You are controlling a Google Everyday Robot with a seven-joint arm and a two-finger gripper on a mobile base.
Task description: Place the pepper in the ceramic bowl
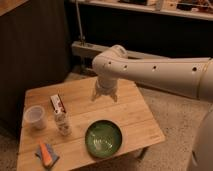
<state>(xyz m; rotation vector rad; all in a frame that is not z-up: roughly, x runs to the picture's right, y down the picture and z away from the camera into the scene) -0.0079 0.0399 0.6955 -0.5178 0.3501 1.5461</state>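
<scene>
The pepper (46, 153), a small orange-red piece, lies on a blue-grey cloth (48, 157) at the front left corner of the wooden table (132, 112). The ceramic bowl (103, 138), green and glossy with nothing in it, sits near the table's front edge, right of the pepper. My gripper (105, 96) hangs from the white arm (155, 70) and points down over the middle back part of the table. It is behind the bowl and far from the pepper, and it holds nothing that I can see.
A translucent white plastic cup (35, 117) stands at the left. A small white and red box (58, 103) and a pale packet (63, 125) lie between the cup and the bowl. A dark wall and a shelf run behind the table.
</scene>
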